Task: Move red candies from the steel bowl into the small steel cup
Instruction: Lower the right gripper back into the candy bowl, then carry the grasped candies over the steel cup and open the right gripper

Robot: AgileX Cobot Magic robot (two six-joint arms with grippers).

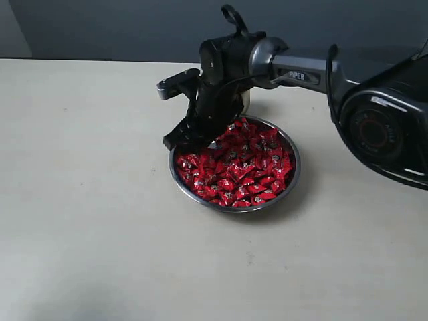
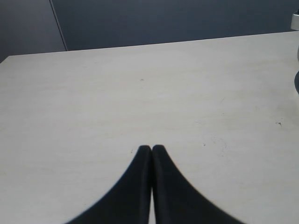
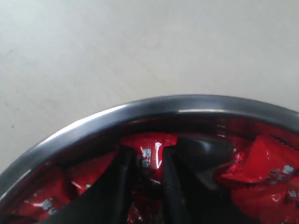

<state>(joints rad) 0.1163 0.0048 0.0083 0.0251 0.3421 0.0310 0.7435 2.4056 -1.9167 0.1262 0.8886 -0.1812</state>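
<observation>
Dark fingers (image 3: 174, 186) of the right gripper (image 3: 145, 161) fill the near edge of the right wrist view. They are drawn in narrow, with one red candy (image 3: 150, 150) pinched between their tips, its silver-white marks showing in the gap. The tips sit low inside the steel bowl (image 3: 140, 108), close under the curved rim. More red candies (image 3: 261, 158) are heaped on either side of them. Beyond the rim lies the pale table (image 3: 140, 42).

From the exterior view, this gripper dips into the left rear part of the bowl, with its arm reaching in from the right edge across the far rim. The candies fill the bowl in a dense layer — none lie on the table around it. The bowl stands a little right of the middle of the tabletop. Just behind the wrist, at the far rim, a sliver of shiny metal (image 1: 245, 100) shows; it may be the small steel cup, but too much of it is hidden to tell.

In the left wrist view, the left gripper (image 2: 152, 150) has its two black fingers (image 2: 133, 191) pressed together, tip against tip, holding nothing. It hangs over bare table, well apart from the bowl — the exterior view does not show it.
</observation>
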